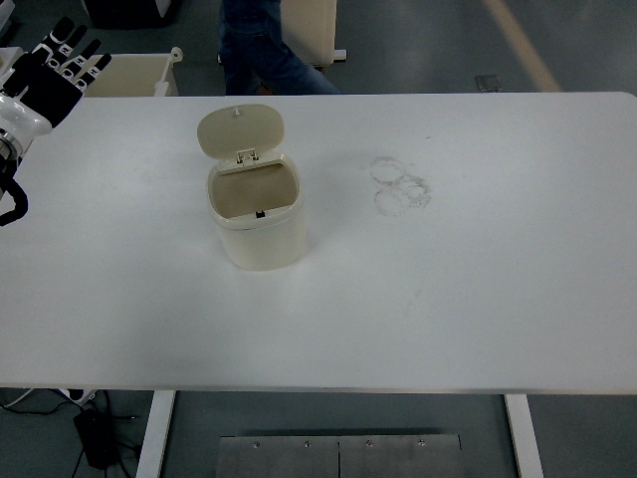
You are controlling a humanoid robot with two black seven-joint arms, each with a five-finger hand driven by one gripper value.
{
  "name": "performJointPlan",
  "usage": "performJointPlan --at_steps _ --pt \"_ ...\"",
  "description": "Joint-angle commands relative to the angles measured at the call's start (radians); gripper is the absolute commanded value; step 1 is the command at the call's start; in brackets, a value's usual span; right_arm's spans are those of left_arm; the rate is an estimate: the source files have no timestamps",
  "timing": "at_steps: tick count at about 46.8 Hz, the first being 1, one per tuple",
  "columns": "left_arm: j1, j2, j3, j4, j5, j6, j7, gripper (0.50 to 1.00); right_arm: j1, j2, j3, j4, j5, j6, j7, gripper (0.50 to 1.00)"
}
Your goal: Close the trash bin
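Observation:
A small cream trash bin (261, 231) stands upright left of the middle of the white table (468, 289). Its hinged lid (240, 129) is swung up and back, so the bin's inside is open to view and looks empty. My left hand (55, 72) is raised over the table's far left corner, well left of the bin and apart from it. Its fingers are spread and hold nothing. My right hand is out of view.
Faint ring marks (400, 184) lie on the table to the right of the bin. A person's legs in jeans (261, 50) stand beyond the far edge. A cream container (139, 72) sits on the floor behind the table at the left.

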Motion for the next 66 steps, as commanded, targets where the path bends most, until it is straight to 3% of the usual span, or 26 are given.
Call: performJointPlan --at_steps 1,21,30,41,53,66 --pt "-0.014 0.016 0.003 -0.003 0.007 0.002 0.000 1.000 0.000 0.000 0.000 0.000 0.000 0.000 0.000 0.993" --pt "-0.063 0.159 0.090 -0.152 0.013 0.071 -0.002 1.000 0.000 0.000 0.000 0.000 0.000 0.000 0.000 0.993" --pt "-0.165 0.185 0.227 -0.174 0.114 0.070 0.003 1.000 0.000 0.000 0.000 0.000 0.000 0.000 0.000 0.993" --pt "-0.264 0.186 0.299 -0.175 0.244 0.060 0.006 1.000 0.000 0.000 0.000 0.000 0.000 0.001 0.000 0.993" --pt "-0.460 0.188 0.518 -0.201 0.333 0.057 0.009 1.000 0.000 0.000 0.000 0.000 0.000 0.000 0.000 0.993" --pt "-0.584 0.188 0.661 -0.276 0.497 0.004 0.135 1.000 0.000 0.000 0.000 0.000 0.000 0.000 0.000 0.993"
